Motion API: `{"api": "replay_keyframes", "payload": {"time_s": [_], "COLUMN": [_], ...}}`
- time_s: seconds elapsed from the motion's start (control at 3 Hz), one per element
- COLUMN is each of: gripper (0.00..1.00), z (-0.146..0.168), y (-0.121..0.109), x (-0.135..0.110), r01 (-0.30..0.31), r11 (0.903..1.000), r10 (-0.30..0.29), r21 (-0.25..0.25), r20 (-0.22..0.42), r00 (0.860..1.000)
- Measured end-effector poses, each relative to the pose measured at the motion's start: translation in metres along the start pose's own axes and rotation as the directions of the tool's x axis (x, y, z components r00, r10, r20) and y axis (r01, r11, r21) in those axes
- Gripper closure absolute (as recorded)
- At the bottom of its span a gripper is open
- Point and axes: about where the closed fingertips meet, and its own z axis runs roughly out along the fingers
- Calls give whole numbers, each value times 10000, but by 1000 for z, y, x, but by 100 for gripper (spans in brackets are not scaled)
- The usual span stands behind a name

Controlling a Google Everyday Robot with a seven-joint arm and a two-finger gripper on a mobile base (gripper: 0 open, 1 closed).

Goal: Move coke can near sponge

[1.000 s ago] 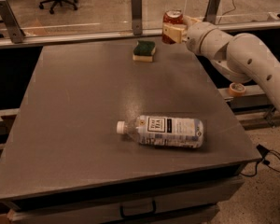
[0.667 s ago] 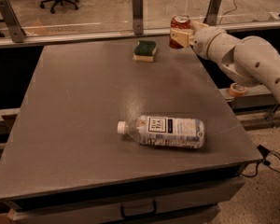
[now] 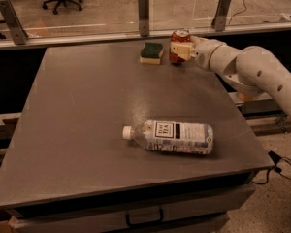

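The coke can (image 3: 179, 39), red-orange with a silver top, stands upright at the far edge of the grey table (image 3: 87, 130), just right of the sponge (image 3: 152, 52). The sponge has a dark green top and a pale yellow base. A narrow gap separates the two. My gripper (image 3: 181, 51) reaches in from the right on a white arm (image 3: 252, 72) and is opening around the can, with a pale finger (image 3: 183, 51) across the can's front. The can's bottom looks to be at the table surface.
A clear plastic bottle (image 3: 172, 137) with a white cap lies on its side in the near right part of the table. A glass barrier with metal posts (image 3: 143, 7) runs along the far edge. A drawer handle (image 3: 144, 218) shows below the front edge.
The gripper has carried the can down to a spot beside the sponge. The bottle and the sponge have not moved.
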Motion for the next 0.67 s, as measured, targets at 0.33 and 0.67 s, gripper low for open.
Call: {"api": "replay_keyframes", "payload": {"time_s": [0.33, 0.67], "gripper": [61, 37], "z": [10, 21], "y": [21, 46], "x": [10, 11], "r01": [-488, -824], "r11": [9976, 9909], "r10": [482, 812], "r21": [-497, -1064], "r20": [-126, -156], "r00": [9988, 9966]}}
